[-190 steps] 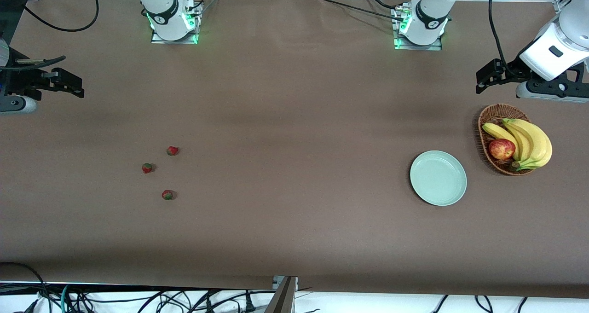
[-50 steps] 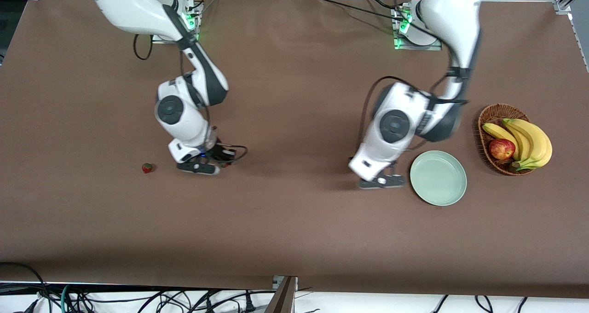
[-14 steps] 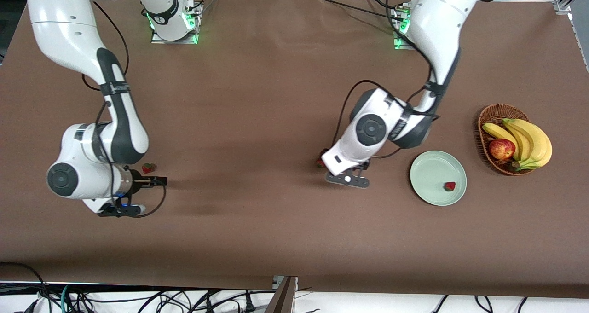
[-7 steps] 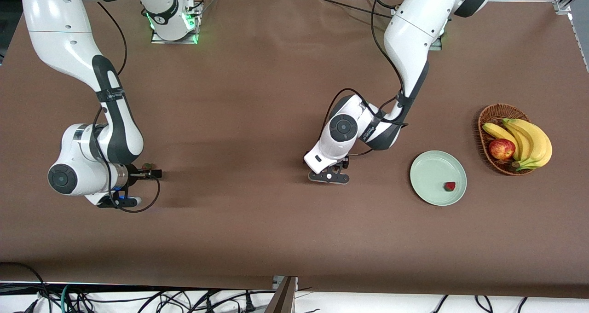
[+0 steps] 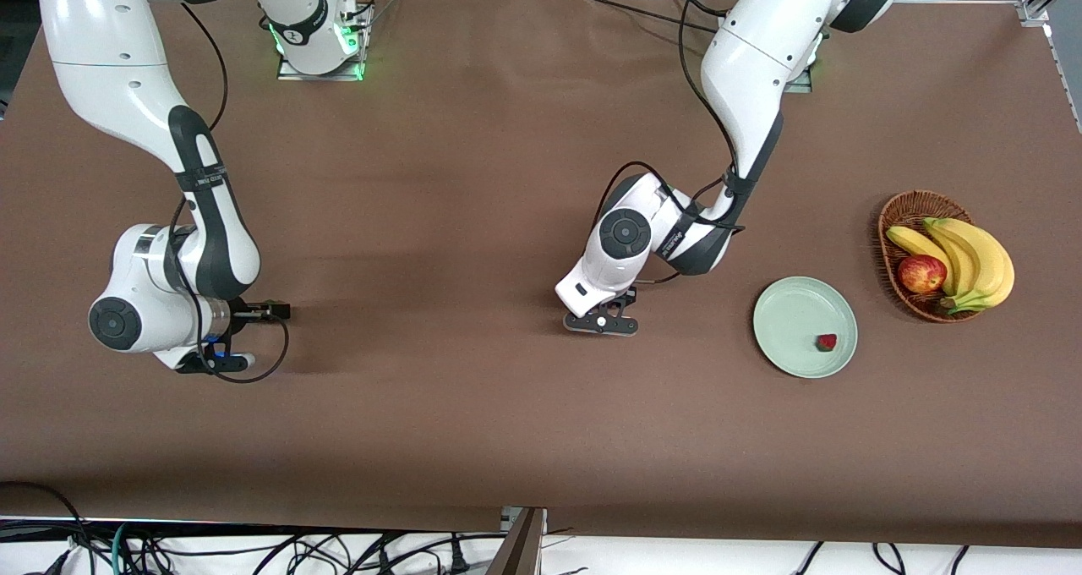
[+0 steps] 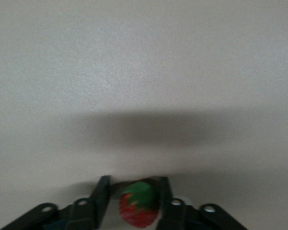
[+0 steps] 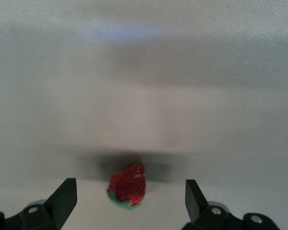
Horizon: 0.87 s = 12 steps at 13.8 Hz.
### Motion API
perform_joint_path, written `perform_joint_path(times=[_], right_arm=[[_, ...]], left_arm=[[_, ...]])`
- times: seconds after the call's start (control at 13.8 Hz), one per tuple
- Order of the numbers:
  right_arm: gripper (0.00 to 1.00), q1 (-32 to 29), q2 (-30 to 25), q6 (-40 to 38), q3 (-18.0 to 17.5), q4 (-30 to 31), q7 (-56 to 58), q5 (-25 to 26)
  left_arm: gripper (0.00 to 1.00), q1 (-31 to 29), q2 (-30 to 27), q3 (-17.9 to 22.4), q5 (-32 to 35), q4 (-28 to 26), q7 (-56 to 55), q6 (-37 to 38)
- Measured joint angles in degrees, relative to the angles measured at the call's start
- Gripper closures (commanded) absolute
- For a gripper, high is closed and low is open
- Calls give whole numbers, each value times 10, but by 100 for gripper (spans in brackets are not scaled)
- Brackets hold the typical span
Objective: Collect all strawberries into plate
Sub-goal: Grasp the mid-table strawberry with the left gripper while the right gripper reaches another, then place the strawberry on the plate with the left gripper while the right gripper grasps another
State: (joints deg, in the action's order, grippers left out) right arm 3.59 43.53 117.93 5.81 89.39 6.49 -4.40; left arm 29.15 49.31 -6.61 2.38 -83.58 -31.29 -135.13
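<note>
Front view: one strawberry is lying in the plate, two are being handled.

Front view, going left to right: toward the right arm's end of the tabletop, the right gripper [image 5: 269, 310] is reaching low, pointing nearly straight down; its wrist view is showing the jaws spread wide with a strawberry [image 7: 128, 186] lying on the tabletop [image 5: 473, 177] between the fingers [image 7: 65, 196], not yet pinched. Near the middle, the left gripper [image 5: 602, 321] is pointing down, its jaws pinching a second strawberry [image 6: 139, 207] by the sides. Toward the left arm's end, the plate [image 5: 782, 304] is holding the third strawberry [image 5: 826, 342] near its rim. By my judgement, one berry is delivered, one is just being grasped, and one is awaiting a grasp.
</note>
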Motion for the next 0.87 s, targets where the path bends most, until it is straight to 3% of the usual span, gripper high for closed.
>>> perform_joint_path(times=[0.29,0.58,0.73,0.87], right_arm=[[4,0,-12,35,1,40,6,0],[53,0,-19,37,1,49,7,0],[71,1,-21,37,1,51,7,0],[81,1,-22,37,1,51,7,0]], left_arm=[[83,0,0,4,0,3,-8,0],[84,-1,-22,30,0,22,-12,58],[88,-4,-59,63,0,29,-11,107],[88,-8,-88,106,2,29,1,151]])
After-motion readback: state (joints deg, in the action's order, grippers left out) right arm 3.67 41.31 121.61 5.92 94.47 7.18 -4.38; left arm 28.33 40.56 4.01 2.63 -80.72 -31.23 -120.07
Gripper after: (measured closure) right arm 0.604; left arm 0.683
